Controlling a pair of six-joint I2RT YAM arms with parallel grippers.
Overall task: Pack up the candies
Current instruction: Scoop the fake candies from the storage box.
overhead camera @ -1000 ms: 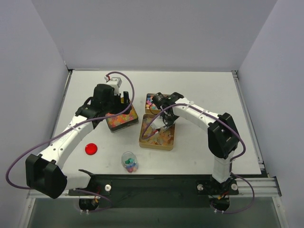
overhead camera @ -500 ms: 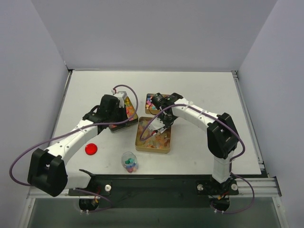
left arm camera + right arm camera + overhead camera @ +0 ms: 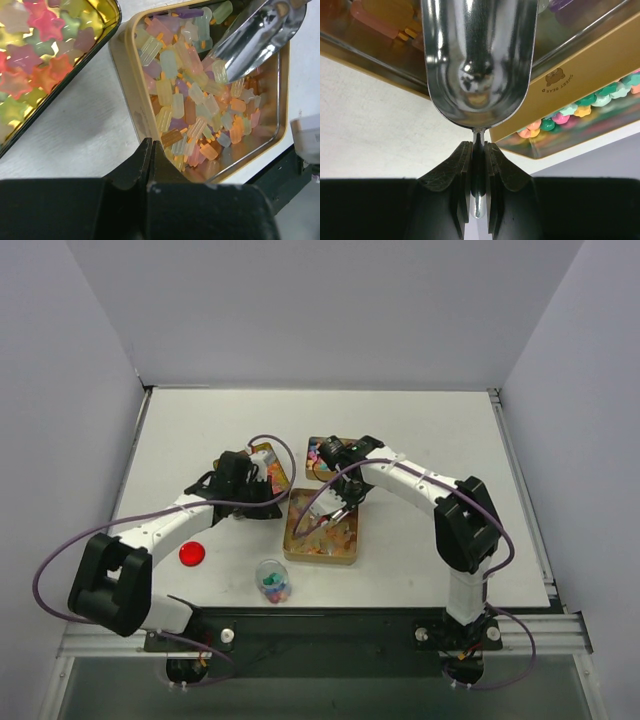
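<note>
in the gold tin [image 3: 136, 95] the candies [image 3: 200, 105] lie just ahead of the left gripper [image 3: 150, 150], its jaws pressed together at the near rim, maybe pinching it; the right gripper [image 3: 478, 150] clamps a scoop [image 3: 480, 60] above them.

"SWEET BEARS" — on gold tin [image 3: 590, 60]
</note>
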